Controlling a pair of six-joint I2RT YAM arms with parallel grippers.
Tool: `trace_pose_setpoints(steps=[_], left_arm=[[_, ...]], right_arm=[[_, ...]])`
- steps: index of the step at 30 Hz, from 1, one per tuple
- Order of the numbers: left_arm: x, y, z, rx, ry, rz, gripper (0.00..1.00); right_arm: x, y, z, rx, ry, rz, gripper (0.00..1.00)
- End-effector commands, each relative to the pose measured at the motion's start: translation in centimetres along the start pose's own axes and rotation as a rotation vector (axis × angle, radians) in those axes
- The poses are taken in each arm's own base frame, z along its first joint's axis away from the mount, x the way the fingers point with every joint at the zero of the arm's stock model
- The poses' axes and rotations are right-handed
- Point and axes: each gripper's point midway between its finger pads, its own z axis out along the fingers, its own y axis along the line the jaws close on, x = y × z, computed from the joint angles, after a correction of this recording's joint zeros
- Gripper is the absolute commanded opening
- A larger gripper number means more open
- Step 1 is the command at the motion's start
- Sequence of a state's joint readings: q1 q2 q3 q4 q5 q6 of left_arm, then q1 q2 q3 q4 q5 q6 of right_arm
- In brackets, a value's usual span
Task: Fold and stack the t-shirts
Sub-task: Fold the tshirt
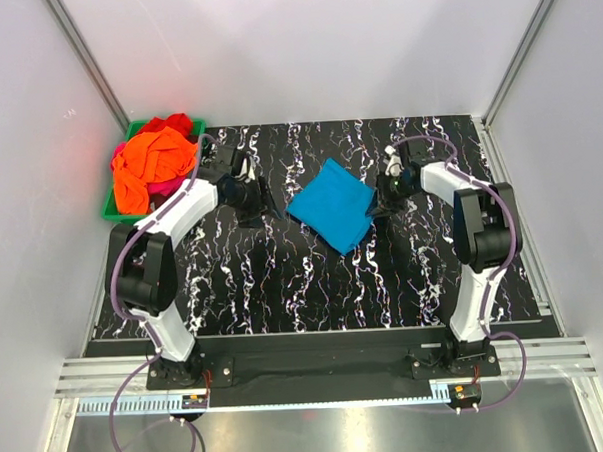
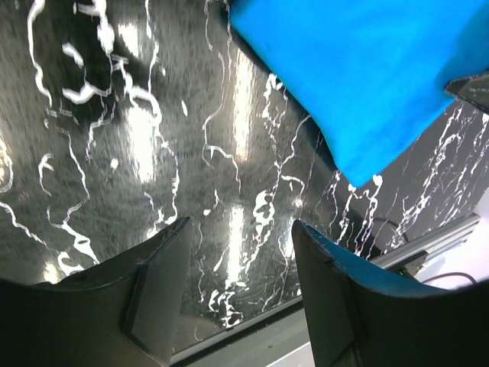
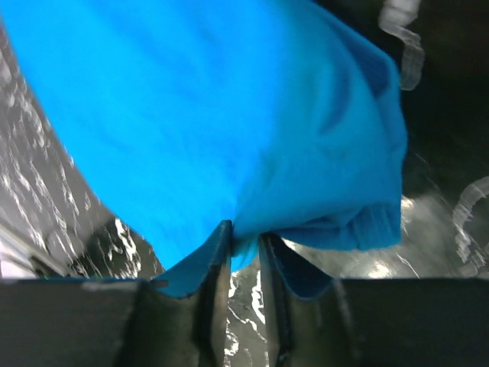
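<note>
1. One turquoise t-shirt (image 1: 331,203) lies folded mid-worktop (image 1: 284,277). Your right hand (image 3: 244,233) pinches its right edge, fingers nearly closed.
2. Your left hand (image 2: 241,224) hangs part open and empty, just beside the shirt.
3. That pinch looks shallow. Pull sideways and the cloth may slip free, or the fold may drag open.
4. The orange and red shirts (image 1: 154,164) sit heaped in the green bin (image 1: 108,206).

one folded t-shirt (image 1: 331,205) lies at the centre of the tabletop (image 1: 284,277). the bin (image 1: 111,207) sits at the far left corner, with heaped t-shirts (image 1: 149,168) in it. left gripper (image 1: 259,206) left of the folded t-shirt, right gripper (image 1: 384,198) at its right edge.
</note>
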State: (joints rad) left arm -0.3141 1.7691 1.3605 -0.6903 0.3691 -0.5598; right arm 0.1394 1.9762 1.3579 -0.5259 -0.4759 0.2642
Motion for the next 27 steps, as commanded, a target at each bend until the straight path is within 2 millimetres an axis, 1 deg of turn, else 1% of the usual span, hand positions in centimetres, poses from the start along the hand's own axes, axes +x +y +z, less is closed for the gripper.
trace_pose_setpoints(steps=[1, 2, 3, 4, 5, 6, 8, 9, 10, 11, 12, 13, 14, 15, 16, 17, 18, 19, 20, 21, 22, 23, 24, 25, 26, 27], left_arm=[[-0.8, -2.0, -2.1, 0.082, -0.074, 0.002, 0.59], [-0.8, -1.8, -2.1, 0.073, -0.082, 0.002, 0.59], [-0.7, -1.6, -2.1, 0.069, -0.080, 0.002, 0.59], [-0.7, -1.5, -2.1, 0.065, -0.081, 0.003, 0.59], [-0.7, -1.4, -2.0, 0.059, -0.083, 0.008, 0.59], [-0.7, -1.3, -2.0, 0.055, -0.079, 0.010, 0.60], [-0.7, -0.9, -1.6, 0.041, -0.075, 0.015, 0.60], [-0.7, -0.5, -1.4, 0.027, -0.080, 0.025, 0.60], [-0.7, 0.3, -0.8, 0.000, -0.079, 0.024, 0.60], [-0.7, 0.6, -0.3, 0.002, -0.077, 0.030, 0.61], [-1.5, 0.8, 0.0, 0.018, -0.099, 0.046, 0.62], [-1.8, 0.8, 0.5, 0.037, -0.096, 0.046, 0.63], [-2.1, 1.1, 1.5, 0.049, -0.087, 0.038, 0.63], [-3.3, 0.9, 2.0, 0.081, -0.116, 0.041, 0.64], [-3.8, 0.6, 2.4, 0.101, -0.120, 0.045, 0.65], [-4.5, 0.4, 3.5, 0.122, -0.125, 0.050, 0.66], [-4.6, 0.3, 4.0, 0.133, -0.120, 0.049, 0.66], [-5.0, -0.2, 4.1, 0.156, -0.118, 0.053, 0.66], [-5.2, -0.2, 4.5, 0.157, -0.115, 0.055, 0.66], [-5.3, 0.0, 5.2, 0.152, -0.107, 0.055, 0.66], [-5.9, -0.3, 5.2, 0.160, -0.115, 0.066, 0.67], [-6.1, -0.3, 5.4, 0.159, -0.110, 0.081, 0.67], [-6.0, 0.2, 6.4, 0.147, -0.087, 0.078, 0.67], [-7.0, -0.5, 6.2, 0.154, -0.098, 0.099, 0.67], [-6.8, -0.1, 6.5, 0.138, -0.074, 0.111, 0.67], [-6.7, 0.5, 7.4, 0.119, -0.057, 0.111, 0.67]], right_arm=[[0.7, 3.6, -0.1, -0.154, 0.072, -0.210, 0.25], [1.4, 4.2, 0.0, -0.169, 0.097, -0.222, 0.24], [2.1, 5.5, 0.4, -0.187, 0.117, -0.251, 0.22], [2.6, 6.2, 0.7, -0.194, 0.133, -0.272, 0.22], [3.5, 6.5, 1.1, -0.190, 0.169, -0.299, 0.21], [4.8, 7.2, 1.8, -0.188, 0.208, -0.331, 0.21], [5.5, 7.4, 2.2, -0.188, 0.226, -0.340, 0.19], [6.1, 7.3, 2.3, -0.189, 0.238, -0.333, 0.19], [6.2, 7.1, 2.2, -0.178, 0.233, -0.330, 0.18], [6.4, 7.0, 1.7, -0.167, 0.227, -0.329, 0.19], [6.4, 6.8, 1.4, -0.155, 0.219, -0.327, 0.19], [6.4, 6.4, 1.1, -0.136, 0.211, -0.318, 0.20], [6.8, 6.4, 0.6, -0.126, 0.206, -0.287, 0.27], [7.0, 6.1, 0.4, -0.113, 0.203, -0.265, 0.29], [7.1, 5.6, 0.2, -0.093, 0.192, -0.244, 0.31], [7.5, 5.1, -0.4, -0.079, 0.170, -0.198, 0.37], [7.6, 4.6, -0.7, -0.067, 0.158, -0.174, 0.38], [7.6, 4.0, -1.0, -0.046, 0.141, -0.149, 0.39], [7.6, 3.1, -1.8, -0.028, 0.117, -0.094, 0.39], [7.7, 2.6, -2.2, -0.018, 0.104, -0.072, 0.39], [7.3, 2.2, -3.1, 0.006, 0.064, -0.060, 0.39], [7.5, 1.0, -3.6, 0.026, 0.054, -0.014, 0.39], [7.5, 0.8, -4.1, 0.028, 0.042, -0.005, 0.43], [7.3, 0.5, -4.5, 0.035, 0.024, 0.008, 0.45], [7.3, 0.5, -5.2, 0.035, 0.006, 0.021, 0.47], [7.2, 0.7, -5.5, 0.031, 0.000, 0.023, 0.49]])
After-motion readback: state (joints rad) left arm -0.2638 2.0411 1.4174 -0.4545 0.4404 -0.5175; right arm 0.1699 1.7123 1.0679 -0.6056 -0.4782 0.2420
